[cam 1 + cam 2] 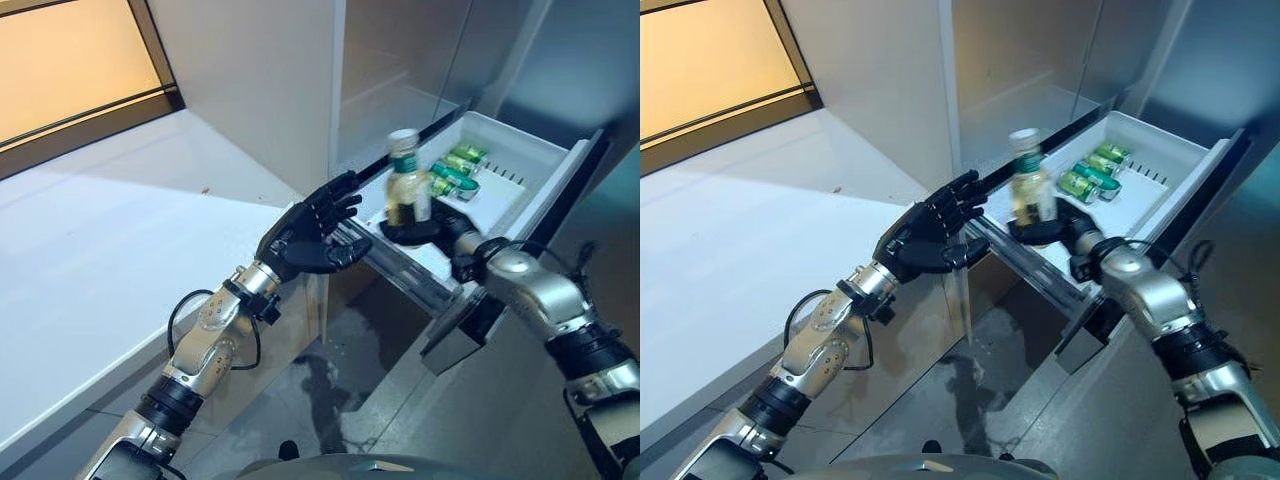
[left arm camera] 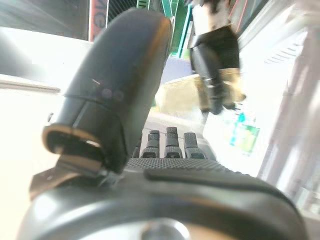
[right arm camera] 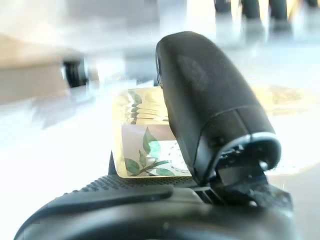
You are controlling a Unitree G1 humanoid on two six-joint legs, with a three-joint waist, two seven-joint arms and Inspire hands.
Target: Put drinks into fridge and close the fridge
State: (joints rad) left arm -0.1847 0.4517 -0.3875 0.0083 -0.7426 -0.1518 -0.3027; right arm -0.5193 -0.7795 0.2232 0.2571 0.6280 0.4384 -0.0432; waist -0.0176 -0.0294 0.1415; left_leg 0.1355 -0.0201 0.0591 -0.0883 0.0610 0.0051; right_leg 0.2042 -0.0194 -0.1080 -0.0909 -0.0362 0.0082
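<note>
1. A white countertop (image 1: 90,260) is lying to the robot's left; beside it a fridge (image 1: 400,60) is standing with its white drawer pulled open.
2. The right hand (image 1: 425,232) is gripping a pale drink bottle (image 1: 407,180) at its base, holding it upright over the drawer's near end.
3. Green cans (image 1: 455,170) are lying in the drawer just beyond the bottle.
4. The left hand (image 1: 305,235) is hovering near the drawer's edge, fingers loosely spread, holding nothing.
</note>
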